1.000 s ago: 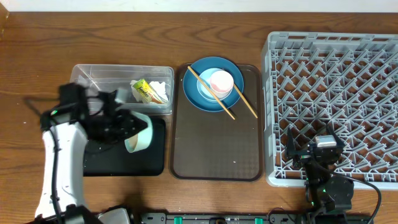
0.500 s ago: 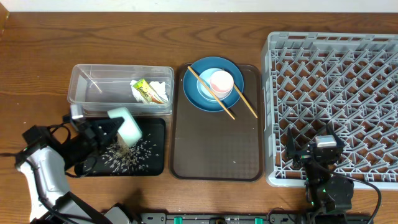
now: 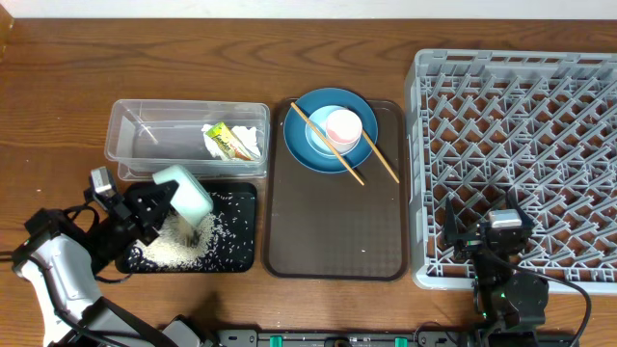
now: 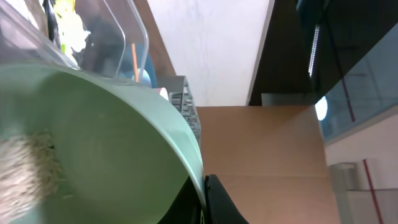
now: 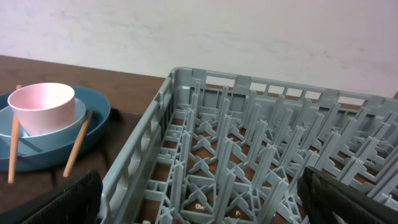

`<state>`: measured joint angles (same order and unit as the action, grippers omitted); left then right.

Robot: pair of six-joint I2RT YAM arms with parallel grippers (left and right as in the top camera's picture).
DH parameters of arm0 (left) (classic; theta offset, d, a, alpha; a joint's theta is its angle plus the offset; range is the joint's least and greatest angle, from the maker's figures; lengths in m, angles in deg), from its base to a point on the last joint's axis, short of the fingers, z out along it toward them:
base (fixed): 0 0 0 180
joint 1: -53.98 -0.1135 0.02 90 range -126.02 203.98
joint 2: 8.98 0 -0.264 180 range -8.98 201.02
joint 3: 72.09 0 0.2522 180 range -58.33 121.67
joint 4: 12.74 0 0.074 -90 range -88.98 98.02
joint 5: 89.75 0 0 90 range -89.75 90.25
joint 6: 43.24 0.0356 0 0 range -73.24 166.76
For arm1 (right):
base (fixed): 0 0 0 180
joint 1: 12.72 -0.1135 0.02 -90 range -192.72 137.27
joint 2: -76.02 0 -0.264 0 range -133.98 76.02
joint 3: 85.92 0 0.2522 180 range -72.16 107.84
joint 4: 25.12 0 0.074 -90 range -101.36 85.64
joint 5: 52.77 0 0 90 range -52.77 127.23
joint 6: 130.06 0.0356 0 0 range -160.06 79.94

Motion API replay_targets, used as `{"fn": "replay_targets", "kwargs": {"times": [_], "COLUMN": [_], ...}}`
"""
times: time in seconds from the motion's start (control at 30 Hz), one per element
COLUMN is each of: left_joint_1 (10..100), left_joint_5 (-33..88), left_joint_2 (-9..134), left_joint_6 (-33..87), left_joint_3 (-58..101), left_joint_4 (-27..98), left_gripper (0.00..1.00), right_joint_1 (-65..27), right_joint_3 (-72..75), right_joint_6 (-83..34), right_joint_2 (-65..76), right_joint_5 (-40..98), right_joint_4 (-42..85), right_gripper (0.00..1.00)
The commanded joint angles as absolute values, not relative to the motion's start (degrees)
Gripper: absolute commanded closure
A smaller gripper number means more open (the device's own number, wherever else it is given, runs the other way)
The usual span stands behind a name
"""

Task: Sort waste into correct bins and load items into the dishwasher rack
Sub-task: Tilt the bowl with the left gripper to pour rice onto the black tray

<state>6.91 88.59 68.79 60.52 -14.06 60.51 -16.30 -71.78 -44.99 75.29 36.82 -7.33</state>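
Rice (image 3: 178, 249) now heaps in black tray (image 3: 246, 258) (mint bowl (image 3: 185, 198) tipped).

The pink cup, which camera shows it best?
The right wrist view: the pink cup appears from the side, sitting in the small blue bowl on the blue plate. Overhead shows only its round top, small. The left wrist view is mostly mint bowl; no clear cup.

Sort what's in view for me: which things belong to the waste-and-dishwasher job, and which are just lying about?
Part of the job: mint bowl, tipped over the black tray; rice on that tray; clear tub holding wrapper and tissue; blue plate, light-blue bowl, pink cup, chopsticks; rack.

Just lying about: brown serving tray under the plate; wooden table.
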Motion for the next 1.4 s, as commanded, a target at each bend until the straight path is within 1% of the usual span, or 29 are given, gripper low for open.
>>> {"fn": "replay_targets", "kwargs": {"times": [0.0,0.1,0.23,0.33,0.43,0.53,0.63,0.77,1.0,1.2,1.27,1.37], "left_joint_1": [6.7,6.7,6.7,6.7,6.7,6.7,7.0,7.3,8.5,13.0,16.1,21.8], "left_joint_5": [90.4,90.4,90.4,90.4,90.4,90.4,90.4,90.2,90.3,90.2,90.1,86.0], "left_joint_2": [68.1,68.1,68.1,68.1,68.0,68.1,67.8,67.7,67.7,67.7,67.6,67.5], "left_joint_6": [61.2,61.7,61.8,62.6,62.4,62.0,60.7,62.7,61.2,60.4,60.4,58.0], "left_joint_3": [-13.9,-13.9,-13.9,-13.9,-13.9,-13.9,-13.9,-13.9,-13.8,-11.1,-9.6,-7.1], "left_joint_4": [61.4,61.2,64.4,61.5,63.3,60.1,62.5,59.3,60.5,60.5,60.5,60.5], "left_gripper": [0.94,0.94,0.94,0.94,0.94,0.94,0.94,0.94,0.94,0.94,0.93,0.94], "right_joint_1": [-16.5,-16.5,-16.5,-16.5,-16.5,-16.5,-16.5,-16.5,-16.5,-16.5,-16.5,-16.5], "right_joint_3": [-71.8,-71.8,-71.8,-71.8,-71.8,-71.8,-71.8,-71.8,-71.8,-71.8,-71.8,-71.8], "right_joint_6": [-44.4,-44.4,-44.4,-44.4,-44.4,-44.4,-44.4,-44.4,-44.4,-44.4,-44.4,-44.4], "right_joint_2": [75.4,75.4,75.4,75.4,75.4,75.4,75.4,75.4,75.4,75.4,75.4,75.4], "right_joint_5": [37.0,37.0,37.0,37.0,37.0,37.0,37.0,37.0,37.0,37.0,37.0,37.0], "right_joint_4": [-7.1,-7.1,-7.1,-7.1,-7.1,-7.1,-7.1,-7.1,-7.1,-7.1,-7.1,-7.1], "right_gripper": [0.01,0.01,0.01,0.01,0.01,0.01,0.01,0.01,0.01,0.01,0.01,0.01]}}
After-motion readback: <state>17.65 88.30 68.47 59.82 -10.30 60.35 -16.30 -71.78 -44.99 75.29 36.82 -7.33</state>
